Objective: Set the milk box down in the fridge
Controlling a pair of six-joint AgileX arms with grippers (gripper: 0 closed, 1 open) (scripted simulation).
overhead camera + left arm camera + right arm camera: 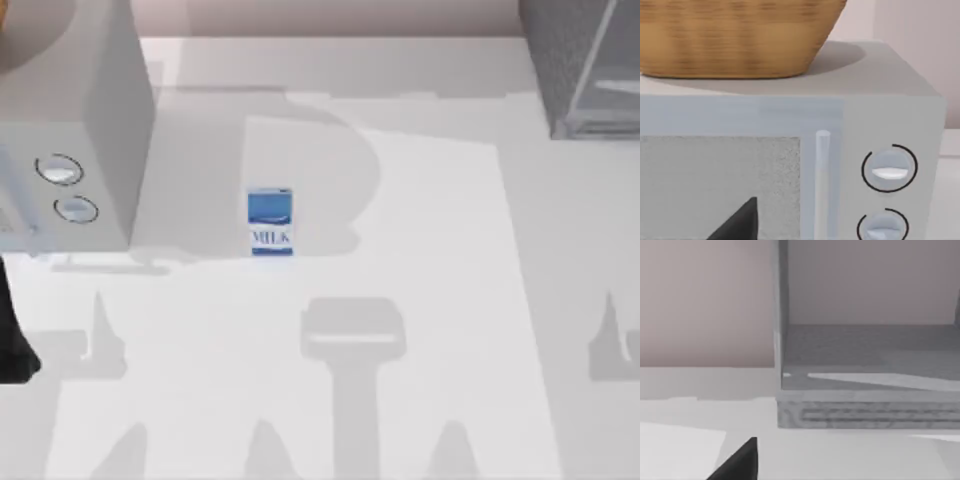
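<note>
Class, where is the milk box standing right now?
In the top view the milk box stands upright on the table, slightly left of centre, nearer the dialled box than the fridge.

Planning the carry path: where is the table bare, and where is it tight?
Bare: the wide stretch of table between the milk box and the fridge at far right, plus everything in front of the carton. Tight: the gap between the carton and the grey box with two dials on the left.
</note>
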